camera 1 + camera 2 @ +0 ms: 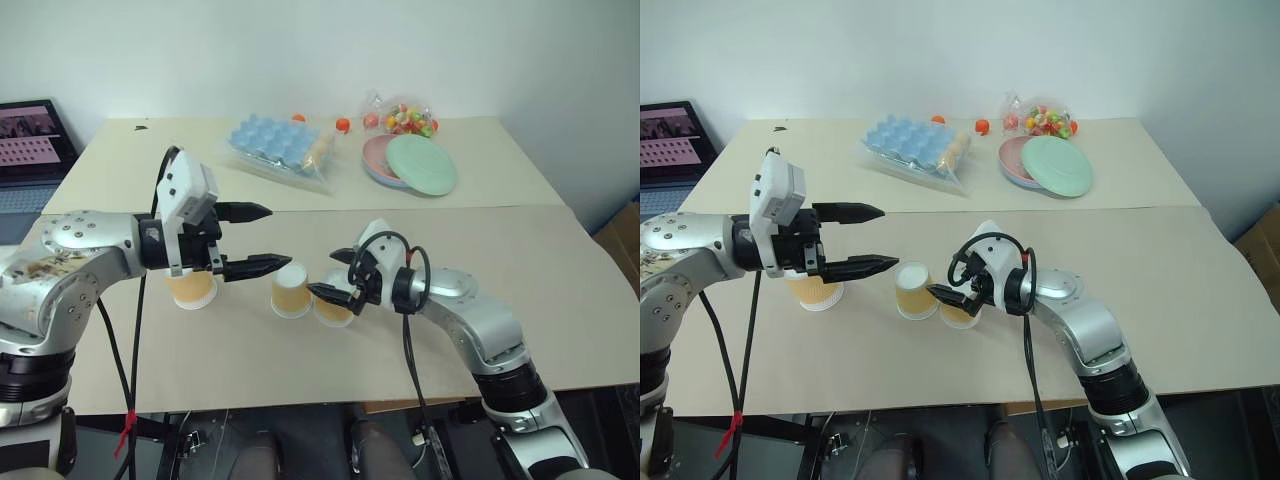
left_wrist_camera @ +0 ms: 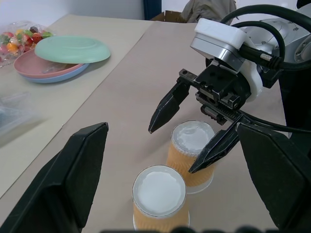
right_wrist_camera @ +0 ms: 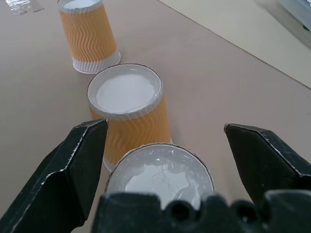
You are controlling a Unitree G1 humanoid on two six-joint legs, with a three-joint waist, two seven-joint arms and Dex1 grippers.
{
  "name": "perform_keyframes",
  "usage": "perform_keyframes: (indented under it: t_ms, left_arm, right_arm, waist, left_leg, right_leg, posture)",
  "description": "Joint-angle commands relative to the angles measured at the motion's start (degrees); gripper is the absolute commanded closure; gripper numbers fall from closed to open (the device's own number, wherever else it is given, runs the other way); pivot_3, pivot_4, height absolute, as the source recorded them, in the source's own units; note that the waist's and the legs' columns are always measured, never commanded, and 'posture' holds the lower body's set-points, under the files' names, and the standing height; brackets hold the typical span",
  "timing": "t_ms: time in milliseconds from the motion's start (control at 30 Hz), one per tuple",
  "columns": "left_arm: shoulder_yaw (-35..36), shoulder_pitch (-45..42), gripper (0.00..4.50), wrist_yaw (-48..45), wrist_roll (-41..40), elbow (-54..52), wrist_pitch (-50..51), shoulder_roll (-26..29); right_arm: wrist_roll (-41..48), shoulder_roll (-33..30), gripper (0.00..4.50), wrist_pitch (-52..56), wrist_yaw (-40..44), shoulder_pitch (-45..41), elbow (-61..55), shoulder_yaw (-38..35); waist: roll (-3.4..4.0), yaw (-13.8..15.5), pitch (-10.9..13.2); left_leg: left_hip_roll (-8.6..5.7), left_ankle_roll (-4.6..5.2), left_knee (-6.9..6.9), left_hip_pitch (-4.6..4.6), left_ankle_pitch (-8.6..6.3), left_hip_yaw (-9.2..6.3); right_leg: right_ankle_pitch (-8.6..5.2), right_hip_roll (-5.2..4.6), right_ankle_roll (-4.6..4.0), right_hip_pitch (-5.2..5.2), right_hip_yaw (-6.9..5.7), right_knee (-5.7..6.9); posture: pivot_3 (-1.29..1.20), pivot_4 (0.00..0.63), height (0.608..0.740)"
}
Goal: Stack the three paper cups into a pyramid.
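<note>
— Where do your pincers stand?

— My right pincer is released: its two black fingers are spread to either side of the nearest paper cup, clear of its sides. That cup sits upside down on the tan surface, white base up, right between my fingertips.

— And the other cups?

— The middle cup stands just past my right pincer's tips, also inverted, touching or almost touching the nearest cup; I cannot tell which. The third cup is farther off in the same line, well apart from those two. It lies under my left pincer, which hangs above the surface with its fingers wide apart and nothing between them.

— So all three are on the surface?

— Yes, each on its rim, none resting on another.

— Anything beyond your pincers?

— Far ahead of them, a green plate lies on a pink plate. To their left there is a blue egg tray in clear wrap, and behind them a bag of coloured candies.
</note>
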Motion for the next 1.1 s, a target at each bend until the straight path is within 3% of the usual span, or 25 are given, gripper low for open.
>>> perform_keyframes:
  t_ms: [33, 267, 500, 600, 833, 967, 1100]
  left_arm:
    - [0.0, -1.6, 0.0, -0.5, 0.5, 0.3, -1.4, -0.3]
    - [-0.4, -1.7, 0.0, -1.0, 1.4, 1.4, -2.1, -0.9]
    - [4.7, 1.0, 0.0, -1.1, 0.4, 1.8, -0.2, 1.7]
    - [7.4, 2.5, 0.0, -1.4, 0.2, 2.3, 0.1, 4.1]
    - [19.1, 11.1, 0.0, -4.3, 1.4, 5.9, 1.2, 12.5]
    - [27.4, 22.1, 0.0, -3.9, 4.0, 6.0, 0.0, 11.4]
    - [29.5, 25.7, 0.0, -2.0, 5.1, 5.2, -1.6, 9.7]
  right_arm:
    - [11.6, 0.0, 0.03, 6.7, -0.5, -4.9, -4.9, -13.5]
    - [22.3, -5.8, 0.03, 14.4, -2.6, -7.9, -4.8, -26.8]
    - [25.6, -20.7, 0.03, 11.6, 11.3, 1.5, -10.1, -27.6]
    - [27.8, -24.3, 0.03, 10.8, 15.6, 3.5, -10.6, -27.3]
    - [26.4, -25.1, 0.03, 6.4, 21.7, 0.4, -6.7, -20.7]
    - [23.9, -23.6, 0.03, 3.3, 23.4, -2.8, -2.7, -16.5]
    - [23.1, -23.1, 0.03, 1.8, 24.1, -3.9, -0.7, -15.3]
  waist:
    - [-0.01, 0.0, 0.0]
    - [-0.01, 0.2, 0.0]
    - [-0.01, 0.1, 0.0]
    - [-0.03, -0.4, 0.0]
    - [-0.08, -0.5, 0.1]
    - [-0.05, -1.1, 0.1]
    - [-0.14, 0.0, 0.1]
  left_leg:
    - [-0.01, 0.0, 0.0, -0.02, 0.0, 0.0]
    - [0.0, 0.01, -0.02, -0.03, 0.0, -0.04]
    - [-0.01, 0.02, -0.03, -0.06, -0.01, -0.01]
    - [0.01, 0.06, -0.03, -0.02, -0.04, 0.04]
    - [0.06, 0.06, -0.03, 0.08, -0.04, 0.04]
    - [0.07, 0.06, -0.07, 0.09, -0.04, 0.1]
    - [0.06, 0.06, -0.07, 0.04, -0.04, 0.08]
  right_leg:
    - [0.0, 0.0, 0.0, -0.01, 0.0, 0.0]
    - [0.0, -0.01, -0.01, 0.03, -0.05, -0.06]
    - [-0.03, -0.02, 0.01, 0.01, -0.02, -0.09]
    - [-0.05, -0.01, 0.0, 0.0, 0.02, -0.08]
    - [-0.07, 0.05, -0.02, 0.04, 0.0, -0.03]
    - [-0.09, 0.0, -0.05, -0.02, 0.02, -0.03]
    - [-0.09, -0.06, -0.07, -0.03, -0.05, -0.03]
  posture:
    - [0.0, 0.15, 0.74]
    - [0.0, 0.15, 0.74]
    - [0.0, 0.15, 0.74]
    - [0.0, 0.15, 0.74]
    - [0.0, 0.15, 0.74]
    - [0.0, 0.15, 0.74]
    - [0.0, 0.15, 0.74]
